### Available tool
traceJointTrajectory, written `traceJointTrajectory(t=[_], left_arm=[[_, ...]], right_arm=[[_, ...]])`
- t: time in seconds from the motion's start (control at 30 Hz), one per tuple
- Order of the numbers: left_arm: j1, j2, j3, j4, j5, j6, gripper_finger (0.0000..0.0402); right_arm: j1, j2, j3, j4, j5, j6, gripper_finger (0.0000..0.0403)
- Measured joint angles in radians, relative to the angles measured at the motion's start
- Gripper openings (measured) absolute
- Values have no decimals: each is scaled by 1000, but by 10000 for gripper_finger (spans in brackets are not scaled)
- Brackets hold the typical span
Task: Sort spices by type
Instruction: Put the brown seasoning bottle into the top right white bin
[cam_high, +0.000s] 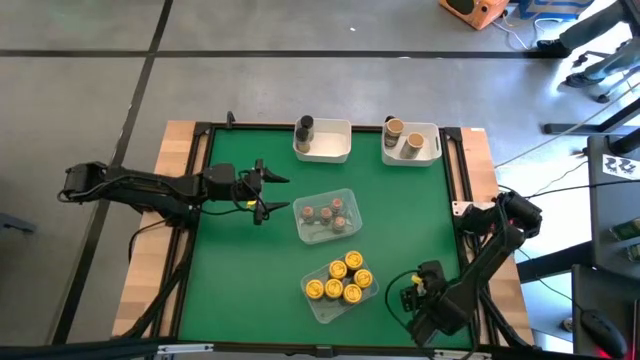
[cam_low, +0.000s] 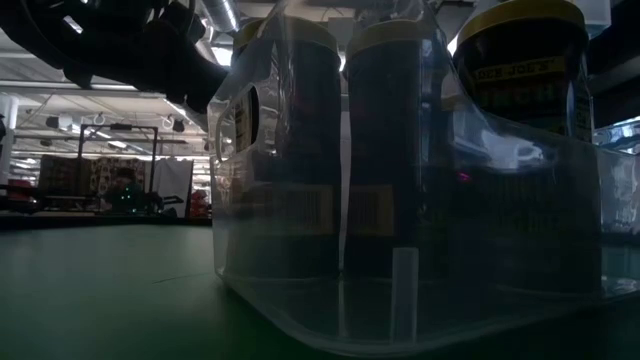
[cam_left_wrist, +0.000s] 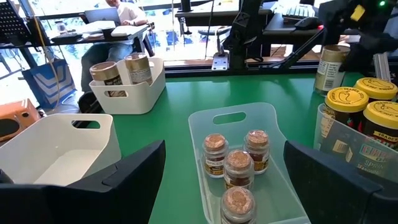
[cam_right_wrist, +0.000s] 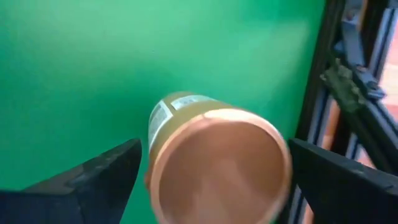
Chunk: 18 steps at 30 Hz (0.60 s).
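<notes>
Close against the right wrist camera stands a copper-topped cylindrical jar with a tan body (cam_right_wrist: 214, 163), its label blurred, between the right gripper's (cam_right_wrist: 214, 180) two dark fingers (cam_right_wrist: 93, 177), which stand wide with green showing on either side of the jar, apart from it. Just beyond runs the black frame rail (cam_right_wrist: 317, 93) at the table's right edge, so little room is left on that side. From above, this gripper (cam_high: 411, 294) sits near the front right corner, just beside a clear plastic tray (cam_high: 322, 305) of six yellow-lidded jars (cam_high: 340, 279); the jar under it is hidden by the arm.

Out at the left edge, the left gripper (cam_high: 275, 193) hovers with jaws spread and empty, pointing at a second clear tray (cam_high: 347, 195) holding four reddish-brown-topped jars (cam_left_wrist: 235, 167); open green mat (cam_high: 240, 280) lies around it. At the far edge, one white rectangular bin (cam_high: 330, 150) holds two dark-lidded jars, and another white bin (cam_high: 428, 152) holds two tan-lidded jars (cam_left_wrist: 121, 70).

In the low view the yellow-lidded jars fill the picture, dark and cut off, hiding almost everything behind them.
</notes>
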Motion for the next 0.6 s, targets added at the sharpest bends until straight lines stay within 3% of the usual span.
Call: traceJointTrajectory(t=[0.17,0.3,0.6], left_arm=[[0,0,0,0,0,0,314],[0,0,0,0,0,8,314],[0,0,0,1,0,8,314]], right_arm=[[0,1,-56,80,5,-4,397],[0,1,-86,117,-65,-6,391],[1,1,-106,133,-2,-8,282]])
